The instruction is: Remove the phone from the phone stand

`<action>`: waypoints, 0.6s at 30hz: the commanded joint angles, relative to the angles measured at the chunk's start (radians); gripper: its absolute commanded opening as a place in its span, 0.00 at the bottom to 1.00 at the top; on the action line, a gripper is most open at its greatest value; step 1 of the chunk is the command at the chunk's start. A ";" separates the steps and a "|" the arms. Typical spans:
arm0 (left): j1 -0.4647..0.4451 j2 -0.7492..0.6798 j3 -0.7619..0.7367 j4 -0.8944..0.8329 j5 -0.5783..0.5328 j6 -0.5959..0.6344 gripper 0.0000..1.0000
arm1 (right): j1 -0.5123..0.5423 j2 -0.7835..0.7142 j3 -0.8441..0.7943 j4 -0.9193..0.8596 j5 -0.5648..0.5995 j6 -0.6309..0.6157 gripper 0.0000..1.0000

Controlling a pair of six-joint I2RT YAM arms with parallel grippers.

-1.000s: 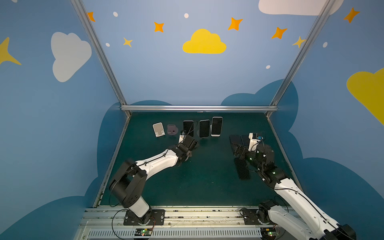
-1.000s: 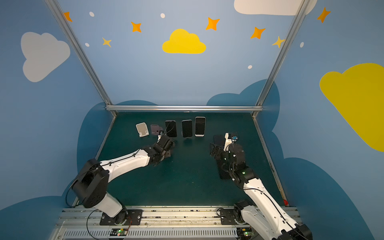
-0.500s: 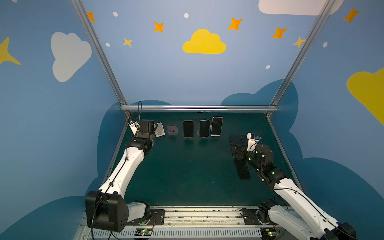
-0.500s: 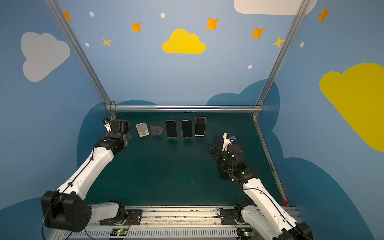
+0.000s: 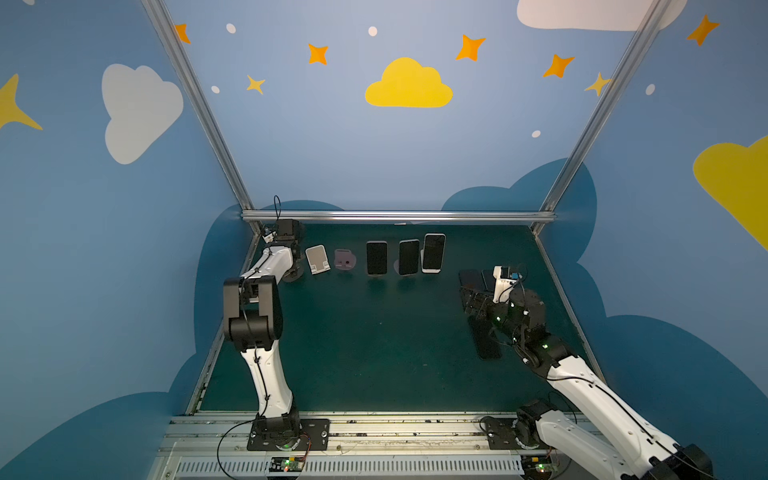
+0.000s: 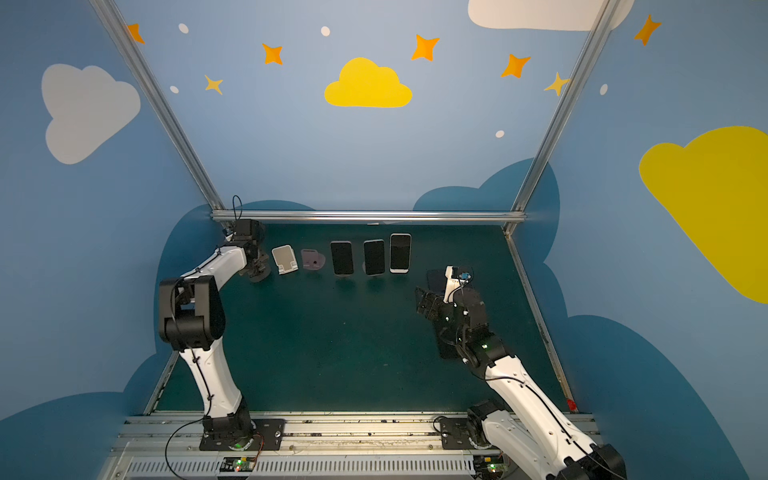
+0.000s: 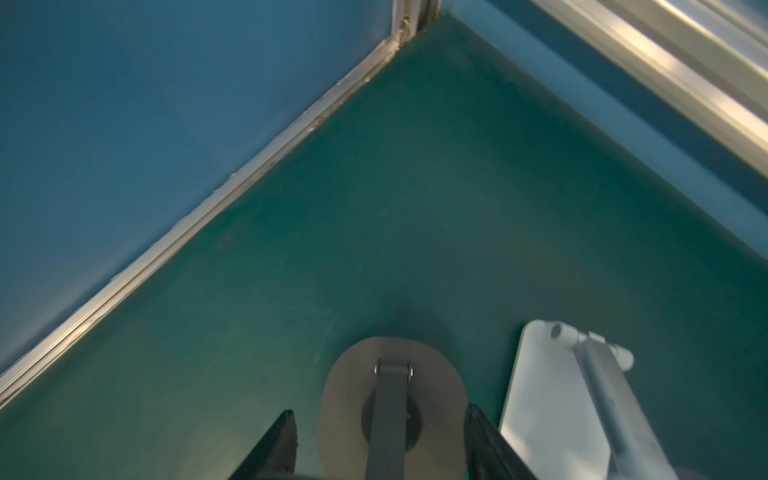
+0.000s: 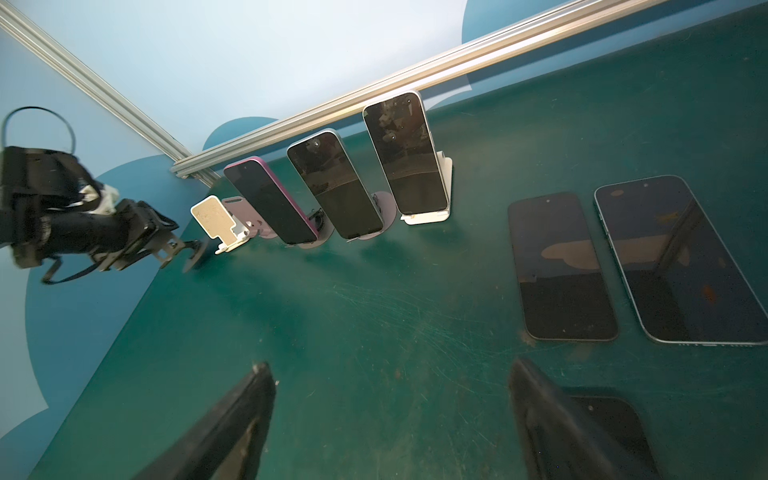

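Blue walls (image 5: 332, 158) painted with clouds and stars close you in, and the scuffed dark green counter (image 5: 374, 345) lies below. Your right gripper (image 8: 390, 368) hovers at the right, jaws wide apart over the counter, with a dark phone (image 8: 615, 419) lying flat just beside it. Your left gripper (image 7: 378, 411), in the far left corner, is open around a grey round-based stand (image 7: 345, 395). Along the far edge three phones lean on phone stands (image 8: 428, 217), from left to right: a pink-edged phone (image 8: 270, 203), a blue-edged phone (image 8: 332, 187), a white-edged phone (image 8: 405, 153).

Cloud-painted walls (image 5: 332, 145), green, seemingly scuffed floor (image 8: 374, 291).
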 commanded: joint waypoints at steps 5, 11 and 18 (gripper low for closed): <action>0.006 0.078 0.127 -0.084 -0.005 0.058 0.62 | 0.004 0.007 -0.001 -0.007 0.016 -0.017 0.88; 0.006 0.081 0.103 -0.077 0.017 0.079 0.67 | 0.006 -0.007 0.000 -0.015 0.009 -0.018 0.88; -0.001 -0.078 0.047 -0.078 0.025 0.038 0.80 | 0.005 -0.030 -0.002 -0.022 0.007 -0.017 0.88</action>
